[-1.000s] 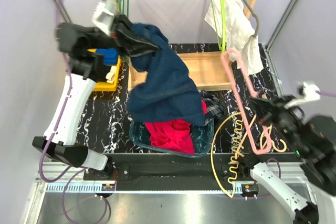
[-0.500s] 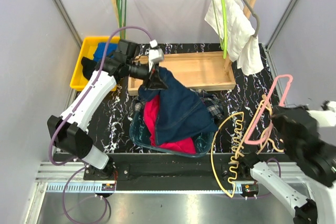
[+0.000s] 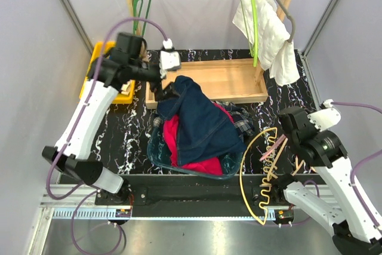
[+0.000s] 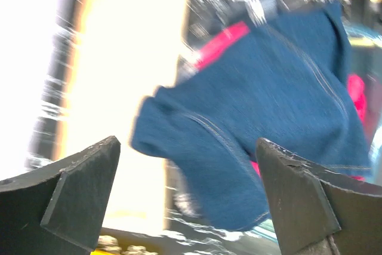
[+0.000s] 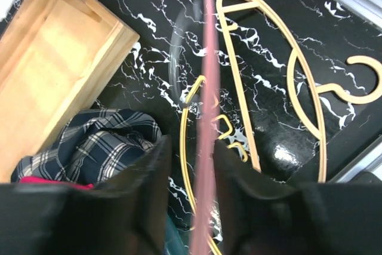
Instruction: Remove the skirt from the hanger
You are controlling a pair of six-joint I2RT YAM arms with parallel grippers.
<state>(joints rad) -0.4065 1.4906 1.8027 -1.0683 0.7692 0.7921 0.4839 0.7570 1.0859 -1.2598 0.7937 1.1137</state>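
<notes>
The dark blue denim skirt (image 3: 200, 120) lies crumpled over the red and plaid clothes in the teal basket (image 3: 156, 154), free of the hanger. My left gripper (image 3: 164, 85) hovers just above the skirt's upper left end, jaws wide open and empty; in the left wrist view the skirt (image 4: 268, 88) spreads below the left gripper (image 4: 186, 147). The pale pink hanger (image 5: 206, 88) runs as a blurred bar between the parted fingers of my right gripper (image 5: 192, 144), loose, with a gap beside it. From above, only a short pink piece of the hanger (image 3: 271, 146) shows under the right gripper (image 3: 280, 138), low over the table.
A red T-shirt (image 3: 179, 141) and a plaid shirt (image 3: 242, 125) fill the basket. A wooden tray (image 3: 227, 79) stands behind it and a yellow bin (image 3: 124, 96) at left. Cream and yellow hangers (image 5: 298, 88) lie on the table at right. A rack holds a green hanger (image 3: 141, 4) and a white cloth (image 3: 265, 28).
My left gripper came down, opened and let go of the skirt, which dropped onto the basket. My right arm swung the hanger down to the table and its jaws parted.
</notes>
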